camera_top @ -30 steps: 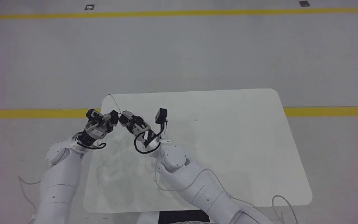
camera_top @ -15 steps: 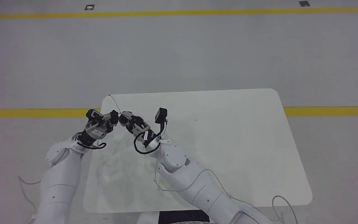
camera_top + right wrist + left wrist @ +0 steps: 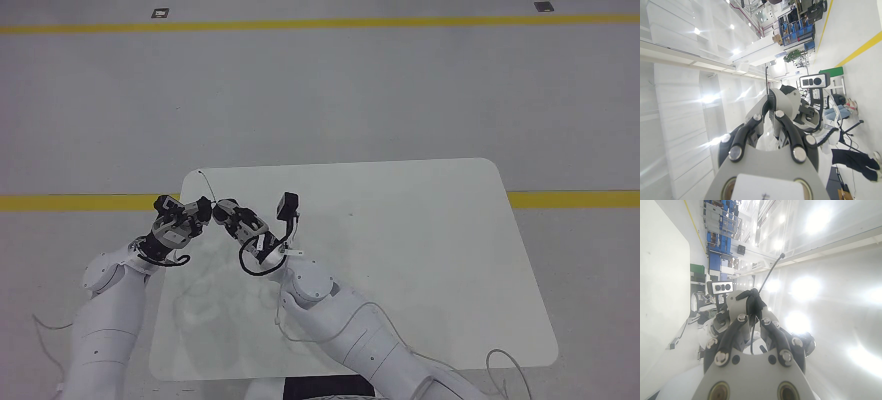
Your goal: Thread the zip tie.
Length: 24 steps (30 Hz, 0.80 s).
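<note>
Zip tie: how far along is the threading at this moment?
Done: the zip tie is held up off the table, and the left gripper is shut on it. In hand: the right gripper appears to pinch the same strap, tip to tip with the left one. Still to do: the head at the free end has nothing through it and no loop shows, so the threading itself is not yet done.

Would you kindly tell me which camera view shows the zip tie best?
The left wrist view: there the zip tie stands out dark and clear, running from the left gripper to its head. The right wrist view shows it as a thin strip, the top view as a faint line.
</note>
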Motion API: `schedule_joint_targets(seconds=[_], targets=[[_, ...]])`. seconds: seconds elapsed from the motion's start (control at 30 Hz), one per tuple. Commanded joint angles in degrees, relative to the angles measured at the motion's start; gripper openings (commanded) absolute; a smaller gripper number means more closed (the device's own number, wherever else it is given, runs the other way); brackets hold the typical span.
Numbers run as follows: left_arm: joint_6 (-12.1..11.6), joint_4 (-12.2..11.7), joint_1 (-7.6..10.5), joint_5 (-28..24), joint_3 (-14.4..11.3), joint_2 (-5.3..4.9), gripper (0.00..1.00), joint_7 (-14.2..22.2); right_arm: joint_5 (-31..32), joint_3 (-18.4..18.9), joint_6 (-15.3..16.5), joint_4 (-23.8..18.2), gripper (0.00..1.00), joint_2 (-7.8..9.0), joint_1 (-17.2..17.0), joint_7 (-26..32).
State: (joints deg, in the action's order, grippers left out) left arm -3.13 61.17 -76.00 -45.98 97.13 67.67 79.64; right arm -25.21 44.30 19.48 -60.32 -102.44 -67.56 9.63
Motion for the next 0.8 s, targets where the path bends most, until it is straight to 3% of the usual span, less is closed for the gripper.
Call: schedule_joint_targets(seconds=[0.0, 0.7, 0.77], targets=[[0.00, 0.00, 0.00, 0.00, 0.00, 0.00, 0.00, 0.00, 0.13, -0.01, 0.00, -0.01, 0.00, 0.02, -0.03, -0.06], [0.00, 0.00, 0.00, 0.00, 0.00, 0.00, 0.00, 0.00, 0.24, -0.32, 0.00, 0.34, 0.00, 0.07, -0.02, -0.99], [0.00, 0.00, 0.00, 0.00, 0.00, 0.00, 0.00, 0.00, 0.51, -0.28, 0.00, 0.04, 0.15, 0.11, -0.13, -0.84]])
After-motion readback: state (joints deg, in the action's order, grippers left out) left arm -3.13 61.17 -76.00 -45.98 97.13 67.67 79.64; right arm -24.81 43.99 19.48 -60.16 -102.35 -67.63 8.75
